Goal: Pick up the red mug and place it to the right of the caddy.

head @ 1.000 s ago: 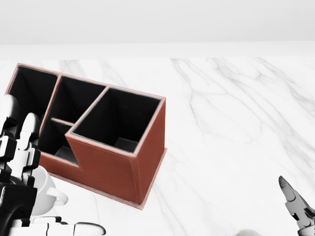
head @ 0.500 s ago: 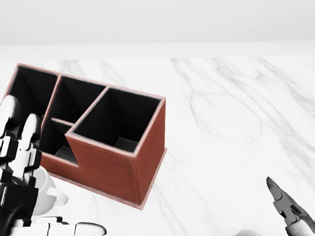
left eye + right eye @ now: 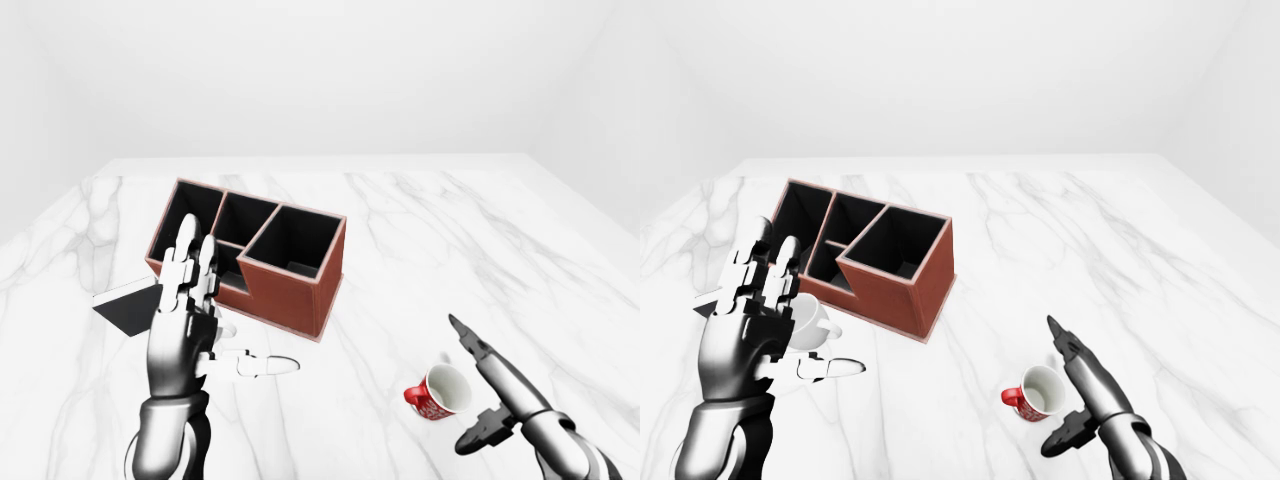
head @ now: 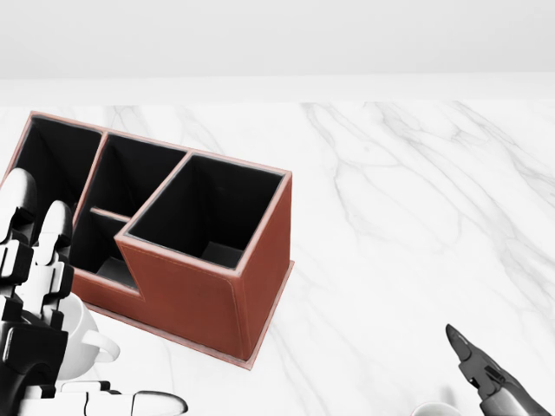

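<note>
The red mug [image 3: 437, 393] with a white inside stands on the marble table at the lower right of the left-eye view; only its rim [image 4: 436, 409] shows at the bottom of the head view. The brown caddy [image 3: 262, 252] with black compartments stands up and to the left of the mug. My right hand [image 3: 482, 388] is open just right of the mug, fingers [image 3: 468, 340] stretched out, thumb below, not touching it. My left hand [image 3: 190, 320] is open and raised, empty, below and left of the caddy.
A white mug [image 3: 808, 320] stands in front of the caddy's left part, partly behind my left hand. A dark flat card [image 3: 128, 308] lies at the caddy's left. The marble table [image 3: 450, 240] stretches bare to the right of the caddy.
My right hand has moved left and down in the head view, closer to the red mug. The left hand has barely moved.
</note>
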Available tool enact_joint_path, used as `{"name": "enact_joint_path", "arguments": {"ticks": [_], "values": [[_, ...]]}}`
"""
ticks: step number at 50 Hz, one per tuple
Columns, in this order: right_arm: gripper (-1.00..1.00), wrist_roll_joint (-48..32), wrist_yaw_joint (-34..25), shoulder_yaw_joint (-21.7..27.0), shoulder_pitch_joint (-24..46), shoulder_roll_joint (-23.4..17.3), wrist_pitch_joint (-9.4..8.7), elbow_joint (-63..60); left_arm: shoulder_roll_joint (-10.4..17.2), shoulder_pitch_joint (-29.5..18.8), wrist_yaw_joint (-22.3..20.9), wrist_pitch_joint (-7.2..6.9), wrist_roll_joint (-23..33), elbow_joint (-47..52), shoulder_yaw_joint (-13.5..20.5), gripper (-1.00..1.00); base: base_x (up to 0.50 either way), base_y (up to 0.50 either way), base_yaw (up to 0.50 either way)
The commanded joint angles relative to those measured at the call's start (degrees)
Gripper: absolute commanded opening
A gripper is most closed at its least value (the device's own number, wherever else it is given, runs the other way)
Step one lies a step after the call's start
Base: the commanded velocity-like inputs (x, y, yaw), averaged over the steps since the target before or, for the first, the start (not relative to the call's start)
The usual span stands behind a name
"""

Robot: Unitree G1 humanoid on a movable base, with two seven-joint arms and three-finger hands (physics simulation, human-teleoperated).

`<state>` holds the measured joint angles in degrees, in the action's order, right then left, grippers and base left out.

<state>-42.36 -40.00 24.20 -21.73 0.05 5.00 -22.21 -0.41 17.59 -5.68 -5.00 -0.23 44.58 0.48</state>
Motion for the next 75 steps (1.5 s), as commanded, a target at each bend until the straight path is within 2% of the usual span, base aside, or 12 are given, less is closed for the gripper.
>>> {"name": "enact_joint_path", "arguments": {"ticks": [1, 13, 22, 25, 31, 37, 42, 48, 56, 68, 75], "values": [[1.00, 0.17, 0.00, -0.42, 1.55, -1.36, 0.00, 1.15, -0.03, -0.01, 0.05, 0.00, 0.12, -0.06, -0.17, 1.00, 0.00, 0.00, 0.00], [1.00, 1.41, 0.00, -0.43, 3.12, -2.83, 0.00, 1.69, 0.03, 0.20, 0.20, 0.00, 0.28, -0.25, -0.64, 1.00, 0.00, 0.00, 0.00], [1.00, 1.13, 0.00, -1.49, 3.88, -3.33, -0.38, 2.86, 0.15, -0.01, 0.28, 0.00, 0.17, -0.39, -0.55, 1.00, 0.00, 0.00, 0.00], [1.00, 1.25, 0.00, -1.77, 4.01, -3.46, -1.24, 2.34, 0.17, 0.01, 0.21, 0.00, 0.01, -0.03, -0.38, 1.00, 0.00, 0.00, 0.00], [1.00, 1.03, 0.00, -2.25, 4.39, -4.21, -0.96, 4.43, 0.08, -0.04, 0.16, 0.00, 0.08, -0.15, -0.35, 1.00, 0.00, 0.00, 0.00], [1.00, 1.06, 0.00, -2.29, 4.15, -4.20, -1.42, 3.74, 0.09, 0.02, 0.16, 0.00, 0.12, -0.43, -0.44, 1.00, 0.00, 0.00, 0.00], [1.00, 0.64, 0.00, -2.76, 3.85, -4.20, -0.30, 5.24, 0.12, 0.11, 0.19, 0.00, 0.05, -0.22, -0.47, 1.00, 0.00, 0.00, 0.00], [1.00, 0.58, 0.00, -3.18, 3.85, -4.41, 0.00, 6.70, 0.12, 0.06, 0.17, 0.00, 0.04, 0.00, -0.35, 1.00, 0.00, 0.00, 0.00], [1.00, 0.24, 0.00, -3.92, 3.45, -4.64, 0.00, 8.77, 0.12, 0.12, 0.36, 0.00, 0.60, -0.59, -1.08, 1.00, 0.00, 0.00, 0.00], [1.00, 0.13, 0.00, -4.95, 2.91, -4.76, 0.00, 10.98, 0.15, 0.12, 0.26, 0.00, 0.15, 0.09, -0.48, 1.00, 0.00, 0.00, 0.00], [1.00, 0.66, 0.00, -3.89, 4.20, -5.77, 0.00, 11.67, 0.14, -0.12, 0.26, 0.00, 0.12, -0.62, -0.32, 1.00, 0.00, 0.00, 0.00]]}}
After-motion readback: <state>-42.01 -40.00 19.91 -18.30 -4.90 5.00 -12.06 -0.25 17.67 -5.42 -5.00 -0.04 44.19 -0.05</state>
